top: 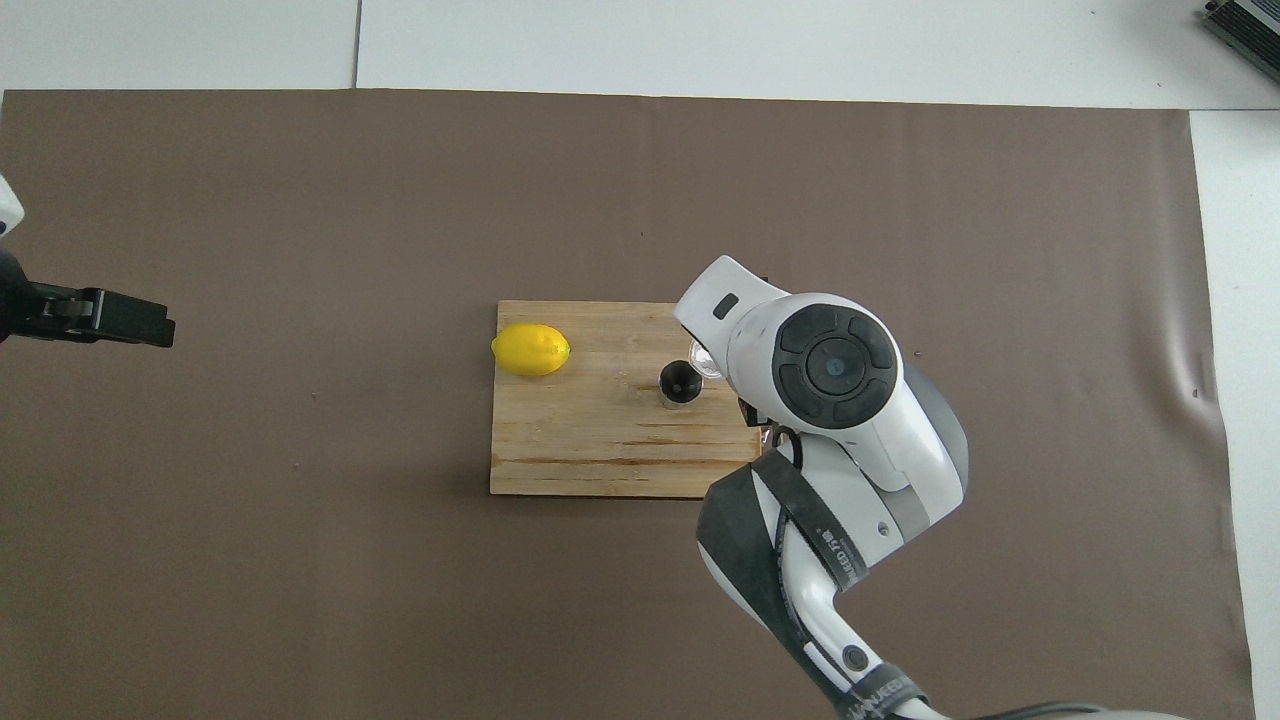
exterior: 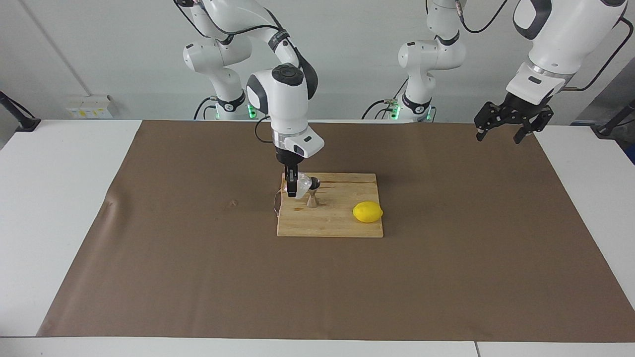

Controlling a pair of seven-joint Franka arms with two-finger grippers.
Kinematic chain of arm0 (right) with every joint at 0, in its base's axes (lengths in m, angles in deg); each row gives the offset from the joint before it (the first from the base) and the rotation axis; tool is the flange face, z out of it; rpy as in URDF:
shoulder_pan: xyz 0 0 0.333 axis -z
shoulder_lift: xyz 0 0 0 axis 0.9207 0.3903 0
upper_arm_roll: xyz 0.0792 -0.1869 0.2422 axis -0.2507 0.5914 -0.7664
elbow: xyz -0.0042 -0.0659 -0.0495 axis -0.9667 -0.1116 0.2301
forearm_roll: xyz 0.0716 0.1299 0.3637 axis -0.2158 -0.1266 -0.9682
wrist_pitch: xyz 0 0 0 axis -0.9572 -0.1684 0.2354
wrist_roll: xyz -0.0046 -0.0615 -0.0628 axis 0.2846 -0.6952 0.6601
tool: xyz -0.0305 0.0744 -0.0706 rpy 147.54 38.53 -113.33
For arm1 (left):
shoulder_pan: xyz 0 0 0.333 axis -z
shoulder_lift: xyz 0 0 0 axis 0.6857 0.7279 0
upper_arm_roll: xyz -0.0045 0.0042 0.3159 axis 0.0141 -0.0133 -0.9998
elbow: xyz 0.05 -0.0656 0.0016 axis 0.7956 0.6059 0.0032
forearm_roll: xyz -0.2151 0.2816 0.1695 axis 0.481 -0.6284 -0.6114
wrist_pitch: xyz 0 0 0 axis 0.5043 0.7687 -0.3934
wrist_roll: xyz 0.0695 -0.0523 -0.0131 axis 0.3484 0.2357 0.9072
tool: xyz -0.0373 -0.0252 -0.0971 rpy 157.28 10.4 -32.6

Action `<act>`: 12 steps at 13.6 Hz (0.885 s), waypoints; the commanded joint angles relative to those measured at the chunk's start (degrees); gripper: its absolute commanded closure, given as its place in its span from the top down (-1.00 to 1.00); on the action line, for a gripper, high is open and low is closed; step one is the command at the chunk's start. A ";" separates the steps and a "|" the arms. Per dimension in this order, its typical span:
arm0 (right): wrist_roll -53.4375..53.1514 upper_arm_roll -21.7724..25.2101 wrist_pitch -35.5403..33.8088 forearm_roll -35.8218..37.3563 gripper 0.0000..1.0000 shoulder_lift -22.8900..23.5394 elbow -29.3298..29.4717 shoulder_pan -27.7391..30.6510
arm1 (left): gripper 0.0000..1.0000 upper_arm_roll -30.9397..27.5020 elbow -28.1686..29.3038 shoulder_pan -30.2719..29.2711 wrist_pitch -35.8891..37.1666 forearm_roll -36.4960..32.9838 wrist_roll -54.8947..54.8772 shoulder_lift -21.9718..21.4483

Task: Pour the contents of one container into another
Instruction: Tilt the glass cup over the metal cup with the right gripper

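My right gripper (exterior: 293,186) is shut on the clear textured glass cup (exterior: 302,187), which tilts with its mouth against the rim of the steel jigger (exterior: 312,192). The jigger (top: 680,382) stands upright on the wooden cutting board (exterior: 342,225). In the overhead view the right arm's wrist covers the right gripper and most of the cup (top: 701,361); only its edge shows next to the jigger. My left gripper (exterior: 503,130) hangs open, holding nothing, above the brown mat at the left arm's end of the table, and shows in the overhead view as the left gripper (top: 125,320).
A yellow lemon (exterior: 367,211) lies on the board toward the left arm's end, apart from the jigger. The board (top: 560,460) rests in the middle of a brown mat (exterior: 198,277) that covers most of the white table.
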 commanded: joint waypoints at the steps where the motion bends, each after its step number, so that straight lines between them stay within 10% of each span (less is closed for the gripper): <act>1: -1.45 -0.26 -0.38 4.02 -0.62 0.38 1.10 0.05 | 1.00 -0.18 0.84 -0.22 -0.33 0.42 -0.35 -0.87; 12: -1.28 -2.81 -0.81 16.41 -0.62 0.30 1.10 -0.74 | 1.00 -0.26 0.84 -0.22 -0.15 0.33 -0.26 -0.96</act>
